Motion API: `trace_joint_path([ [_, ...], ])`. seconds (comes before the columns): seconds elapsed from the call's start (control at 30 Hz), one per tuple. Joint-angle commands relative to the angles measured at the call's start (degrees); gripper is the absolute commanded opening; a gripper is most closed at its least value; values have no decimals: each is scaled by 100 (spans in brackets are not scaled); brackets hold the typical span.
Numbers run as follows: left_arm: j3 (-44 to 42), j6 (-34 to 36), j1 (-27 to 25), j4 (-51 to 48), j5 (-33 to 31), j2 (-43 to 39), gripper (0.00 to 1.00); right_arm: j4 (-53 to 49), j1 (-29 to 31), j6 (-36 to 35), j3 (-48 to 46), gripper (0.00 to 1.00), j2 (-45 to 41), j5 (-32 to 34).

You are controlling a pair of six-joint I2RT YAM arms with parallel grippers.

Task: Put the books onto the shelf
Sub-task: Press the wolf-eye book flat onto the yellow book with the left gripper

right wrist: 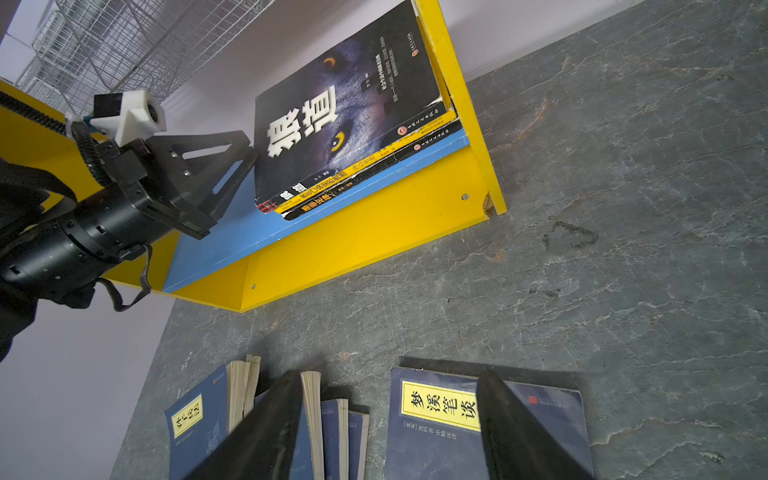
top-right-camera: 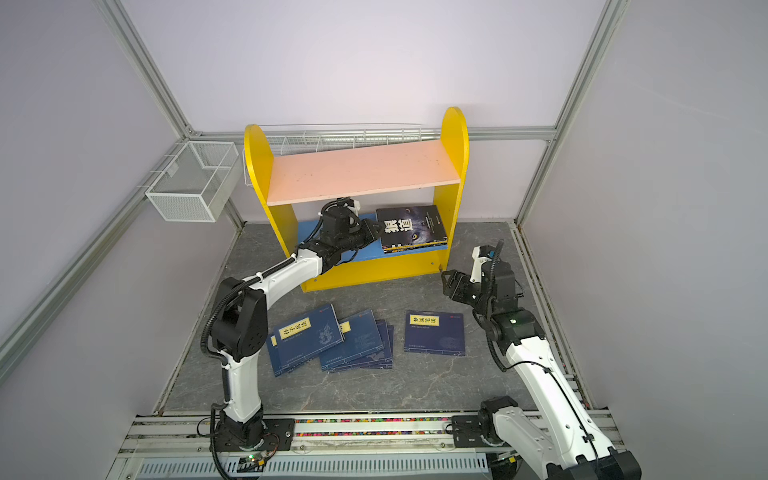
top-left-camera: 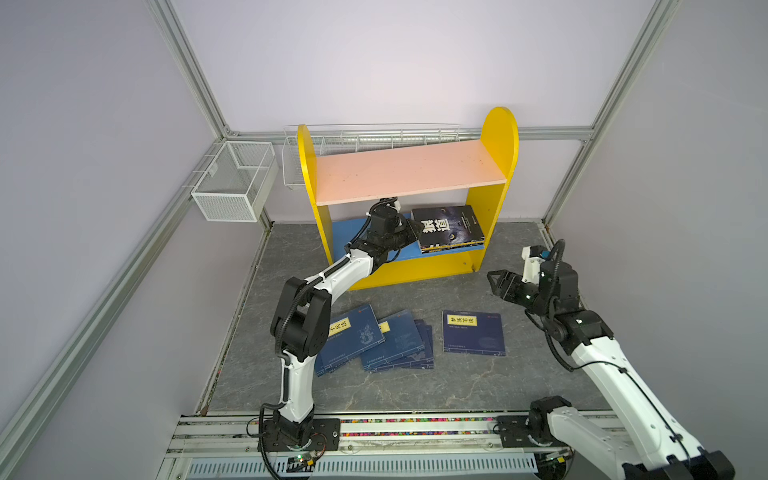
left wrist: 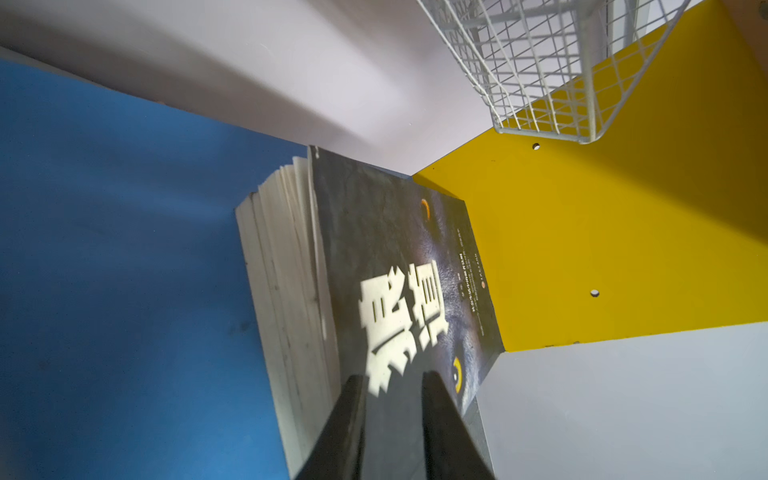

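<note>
Right black gripper (right wrist: 386, 376) wide open, empty, near lone navy-blue paperback (top-left-camera: 473, 332) on grey marbled table (top-left-camera: 415, 386). Left black gripper (left wrist: 394, 375), jaws nearly together, against black wolf-cover book (top-left-camera: 449, 226) at right end of yellow shelf (top-left-camera: 500, 137), on its blue board (top-left-camera: 353, 232); grip unclear. Risk: shove slides book over board's front edge.

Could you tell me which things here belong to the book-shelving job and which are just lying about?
Job: shelf; book stack on it; fanned navy books; single navy book.
Bystanders: mesh basket; wire basket behind the shelf.
</note>
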Motion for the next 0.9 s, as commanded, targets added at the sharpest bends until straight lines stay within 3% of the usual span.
trace_joint_path([
  [0.0,305,56,-16,135,-89,144,25,-3,28,-120,-13,69,-65,55],
  [0.6,639,-92,-78,741,482,529,26,-172,29,-260,98,70,-147,46],
  [0.87,-126,-76,-77,1573,181,-148,27,-189,27,-314,118,70,-99,12],
])
